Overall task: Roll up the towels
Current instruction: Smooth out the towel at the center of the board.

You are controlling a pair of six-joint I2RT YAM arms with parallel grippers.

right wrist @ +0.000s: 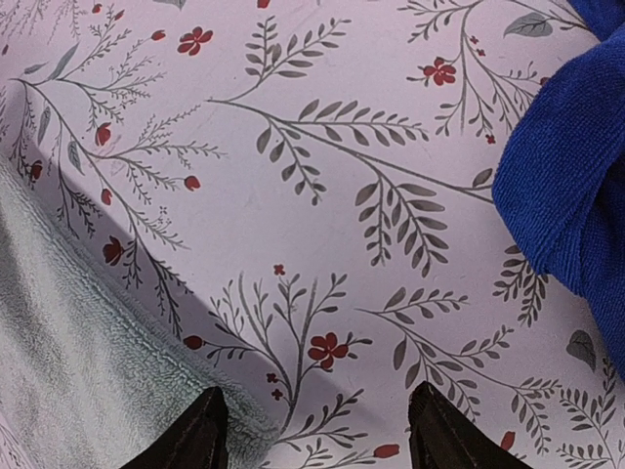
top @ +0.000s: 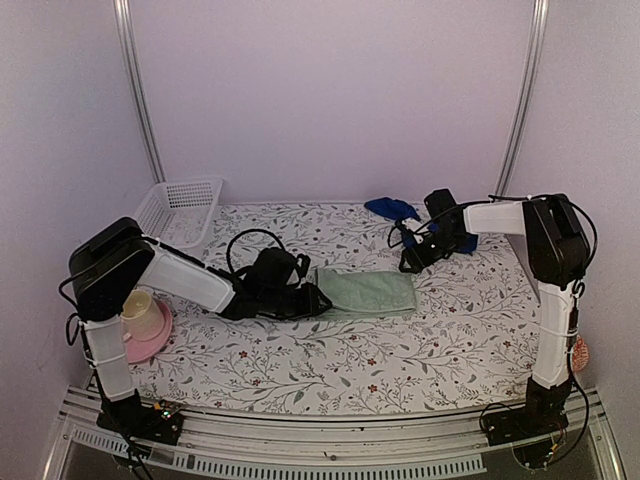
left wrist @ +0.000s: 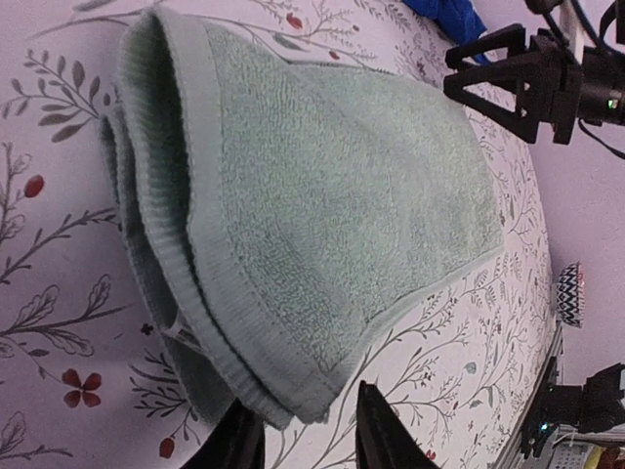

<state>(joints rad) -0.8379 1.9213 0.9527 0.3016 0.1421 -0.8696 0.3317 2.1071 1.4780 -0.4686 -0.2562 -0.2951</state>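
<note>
The sage-green towel (top: 368, 291) lies folded flat mid-table. My left gripper (top: 320, 299) sits low at its left end. In the left wrist view the green towel's (left wrist: 322, 215) near corner hangs just ahead of my left gripper (left wrist: 311, 442). The jaws stand narrowly apart, with tablecloth showing between them. My right gripper (top: 408, 262) hovers off the towel's right end. It is open wide (right wrist: 317, 440) over bare cloth, with the green towel's edge (right wrist: 78, 362) beside its left fingertip. The blue towel (top: 392, 208) lies crumpled behind it, and a part of this blue towel (right wrist: 576, 186) fills the right side of the right wrist view.
A white plastic basket (top: 180, 208) stands at the back left. A pink plate (top: 158, 335) with a cream cup (top: 138, 305) sits by the left arm's base. The flowered tablecloth (top: 330, 370) covers the table.
</note>
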